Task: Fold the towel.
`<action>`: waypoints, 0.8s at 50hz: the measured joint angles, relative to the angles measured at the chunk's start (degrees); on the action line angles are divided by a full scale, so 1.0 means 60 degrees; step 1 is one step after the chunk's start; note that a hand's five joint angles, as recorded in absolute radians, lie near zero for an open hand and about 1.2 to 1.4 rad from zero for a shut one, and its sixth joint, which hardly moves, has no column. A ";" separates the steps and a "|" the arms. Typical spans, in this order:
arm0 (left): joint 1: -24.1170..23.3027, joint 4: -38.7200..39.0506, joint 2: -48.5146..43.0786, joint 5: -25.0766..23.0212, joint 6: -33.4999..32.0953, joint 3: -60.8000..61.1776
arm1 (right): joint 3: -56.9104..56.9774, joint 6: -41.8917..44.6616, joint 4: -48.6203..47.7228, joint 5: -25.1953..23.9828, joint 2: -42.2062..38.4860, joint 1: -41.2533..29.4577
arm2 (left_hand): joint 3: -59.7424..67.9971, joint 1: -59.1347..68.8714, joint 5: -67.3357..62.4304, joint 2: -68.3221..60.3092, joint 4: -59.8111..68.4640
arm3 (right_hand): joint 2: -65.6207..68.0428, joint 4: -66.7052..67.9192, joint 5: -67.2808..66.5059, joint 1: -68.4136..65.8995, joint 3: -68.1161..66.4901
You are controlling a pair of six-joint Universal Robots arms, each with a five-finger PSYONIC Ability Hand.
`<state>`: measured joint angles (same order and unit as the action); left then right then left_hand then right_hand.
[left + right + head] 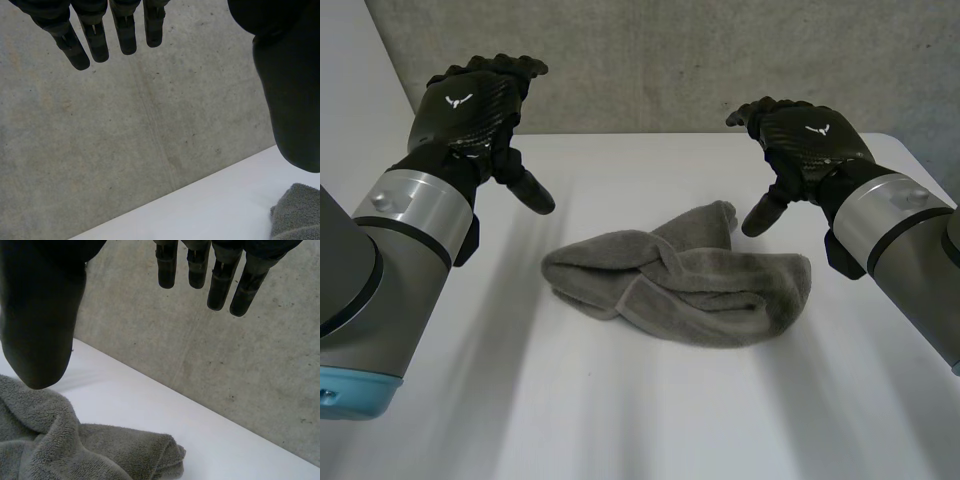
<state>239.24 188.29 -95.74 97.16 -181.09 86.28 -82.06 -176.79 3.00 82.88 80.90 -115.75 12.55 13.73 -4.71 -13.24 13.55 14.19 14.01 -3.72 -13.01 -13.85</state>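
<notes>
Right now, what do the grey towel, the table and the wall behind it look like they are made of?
The towel looks like soft grey terry cloth: a fuzzy pile and thick, rounded folds. The table seems to be smooth white laminate or painted board with a matt finish; which one is hard to tell. The wall looks like bare concrete: mottled grey, pitted, faintly streaked.
</notes>
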 measured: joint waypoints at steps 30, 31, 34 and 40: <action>0.0284 0.0167 -0.5588 -0.2039 -0.1745 -0.2259 | 0.0987 0.3212 0.0439 -0.0271 -0.4034 0.0238 | 0.0594 0.0337 -0.0220 -0.0478 0.0316 | 0.0567 0.0602 -0.0715 -0.0735 -0.0578; 0.0284 0.0151 -0.5821 -0.2036 -0.1985 -0.2411 | 0.1013 0.3213 0.0444 -0.0272 -0.4183 0.0250 | 0.1033 0.0810 -0.0678 -0.0941 0.0833 | 0.0943 0.1007 -0.1133 -0.1117 -0.0977; 0.0278 0.0096 -0.6255 -0.2021 -0.2450 -0.2673 | 0.1107 0.3186 0.0467 -0.0276 -0.4498 0.0265 | 0.2941 0.2721 -0.2494 -0.2776 0.2750 | 0.2521 0.2554 -0.2665 -0.2618 -0.2559; 0.0256 -0.0108 -0.6494 -0.1994 -0.2810 -0.2791 | 0.1380 0.3092 0.0694 -0.0461 -0.4789 0.0352 | 0.9593 0.9330 -0.9035 -0.9391 0.9502 | 0.8150 0.8071 -0.8129 -0.8263 -0.8012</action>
<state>240.77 187.65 -134.70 85.20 -197.94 69.54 -73.78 -158.24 7.16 80.11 52.16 -113.64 70.10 69.71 -58.92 -69.59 70.56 63.09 62.44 -52.50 -62.58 -61.92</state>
